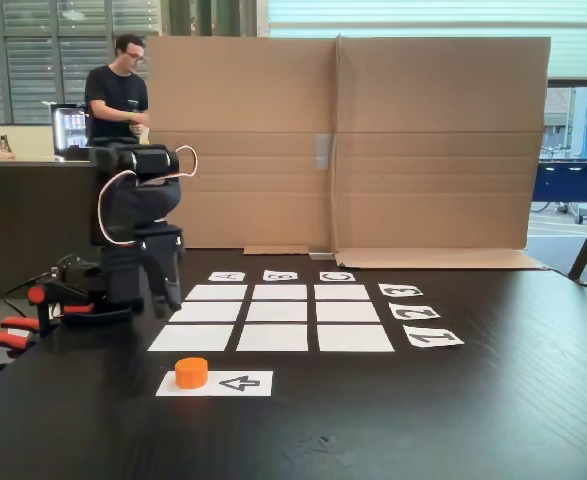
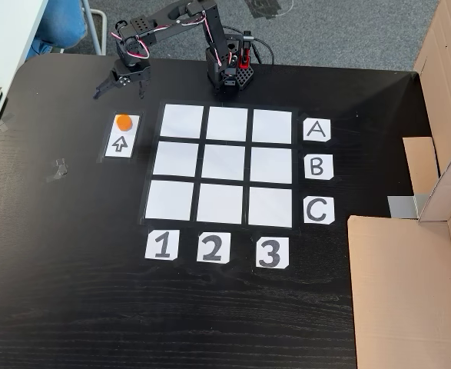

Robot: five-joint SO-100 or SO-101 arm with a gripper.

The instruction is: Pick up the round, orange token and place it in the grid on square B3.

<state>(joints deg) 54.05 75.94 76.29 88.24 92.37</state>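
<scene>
Nearest the lens in a fixed view sits the token (image 1: 191,372), a short orange cylinder resting on the left end of a white arrow strip (image 1: 215,383); the arrowhead points toward it. From above in a fixed view the token (image 2: 123,121) lies on the strip's (image 2: 122,136) far end, just left of the grid (image 2: 220,166).

Gripper (image 2: 118,83): seen from above, it hovers over bare table just beyond the strip, apart from the token, its two dark fingers splayed and holding nothing. In the low fixed view the gripper (image 1: 159,296) hangs downward in front of the arm's body, black on black, so its jaws are hard to make out there.

Arm (image 2: 180,23): folded, reaching from its base (image 2: 227,71) at the table's far edge leftward, with the wrist bent down (white cables loop along it).

Square B3 (image 2: 270,165) is bare white paper, in line with the "B" card (image 2: 318,166) and "3" card (image 2: 269,252). In the low view the letter cards are foreshortened and scarcely legible.

That low view shows a cardboard screen (image 1: 343,140) behind the table (image 1: 453,400) and a person (image 1: 118,90) standing beyond it, partly cut off by the arm.
</scene>
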